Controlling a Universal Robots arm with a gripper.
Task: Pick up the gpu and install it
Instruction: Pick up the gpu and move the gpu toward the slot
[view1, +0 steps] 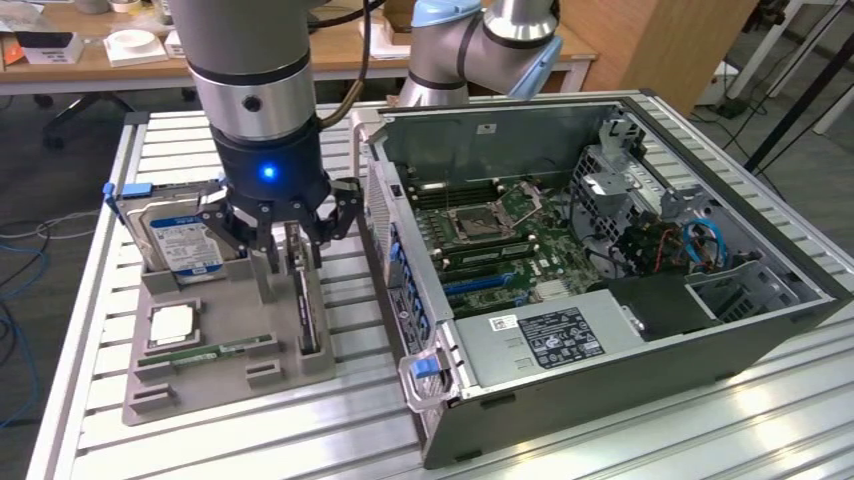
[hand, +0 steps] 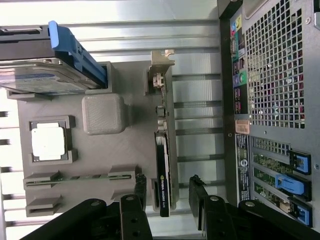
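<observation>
**Step in hand: pick-up.** The gpu (hand: 163, 165) is not yet grasped, and installation has not begun.

**Tool state.** The tool (hand: 167, 192) is released, with its jaws wide. One finger stands on each side of the gpu, and neither can be seen touching it.

**Location of the gpu.** It stands on edge in a slot of the gray fixture tray (view1: 200, 390), along the side of the tray nearest the computer case (view1: 627, 370). Its silvery bracket (hand: 161, 75) is at one end.

**What the grasp calls for (judgement).** Keep the jaws centred across the thin card before you close them. Draw the card straight up out of its slot, since an off-centre grip would probably tilt it.

**Containers and contents.**
- The fixture tray sits on the slatted tabletop (view1: 667, 430), at the exterior view's left. Besides the gpu, it holds a hard drive (view1: 184, 240) in a blue-handled carrier at its far end, a processor (view1: 171, 322) in a square pocket, and a green memory stick (view1: 207, 352) in a narrow slot.
- The computer case lies on the tabletop just beside the tray with its side panel off. The motherboard (view1: 494, 240) is exposed inside.
</observation>
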